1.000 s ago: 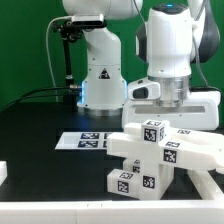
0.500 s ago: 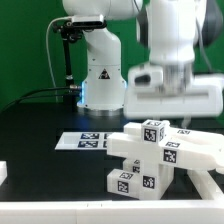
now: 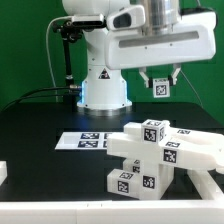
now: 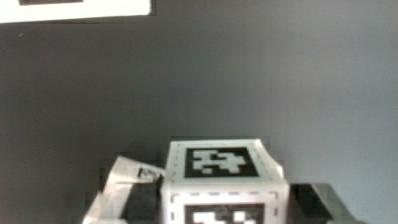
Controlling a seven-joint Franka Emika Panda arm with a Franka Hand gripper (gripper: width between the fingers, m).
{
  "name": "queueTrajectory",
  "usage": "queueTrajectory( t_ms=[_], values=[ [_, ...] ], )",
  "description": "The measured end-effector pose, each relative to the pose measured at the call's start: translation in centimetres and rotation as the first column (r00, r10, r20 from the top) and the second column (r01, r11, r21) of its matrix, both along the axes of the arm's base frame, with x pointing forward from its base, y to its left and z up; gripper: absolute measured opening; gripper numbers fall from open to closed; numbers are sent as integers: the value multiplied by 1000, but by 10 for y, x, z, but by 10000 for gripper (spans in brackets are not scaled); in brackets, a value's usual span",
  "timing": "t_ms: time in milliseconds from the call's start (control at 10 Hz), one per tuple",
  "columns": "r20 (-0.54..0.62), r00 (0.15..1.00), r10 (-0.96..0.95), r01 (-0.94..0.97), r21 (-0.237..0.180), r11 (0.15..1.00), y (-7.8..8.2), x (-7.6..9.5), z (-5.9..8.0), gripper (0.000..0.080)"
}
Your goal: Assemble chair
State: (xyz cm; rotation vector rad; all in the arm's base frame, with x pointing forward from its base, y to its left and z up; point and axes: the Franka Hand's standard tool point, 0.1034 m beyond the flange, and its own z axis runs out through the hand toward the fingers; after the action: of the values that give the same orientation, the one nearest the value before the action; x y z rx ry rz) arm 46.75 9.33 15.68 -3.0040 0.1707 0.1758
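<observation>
My gripper hangs high above the black table, shut on a small white chair block with a black-and-white tag on its face. The wrist view shows that block wedged between the two fingers, with dark bare tabletop beneath it. The partly built chair, a stack of chunky white tagged pieces, stands on the table below the gripper, toward the exterior view's right.
The marker board lies flat on the table behind the chair stack and shows as a corner in the wrist view. The arm's white base stands at the back. A white piece pokes in at the exterior view's left edge.
The arm has risen from low behind the chair stack, carrying the tagged block up with it. The stack has stayed in place.
</observation>
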Motion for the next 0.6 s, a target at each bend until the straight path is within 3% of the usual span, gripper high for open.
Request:
queueTrajectory(
  t_ms=[300, 400, 600],
  values=[
    [-4, 1000, 0, 0, -1, 1000, -1, -1, -2, 284],
    [16, 999, 35, -35, -27, 999, -6, 10, 0, 284],
    [135, 985, 104, -97, -54, 994, -14, 52, 19, 284]
  ],
)
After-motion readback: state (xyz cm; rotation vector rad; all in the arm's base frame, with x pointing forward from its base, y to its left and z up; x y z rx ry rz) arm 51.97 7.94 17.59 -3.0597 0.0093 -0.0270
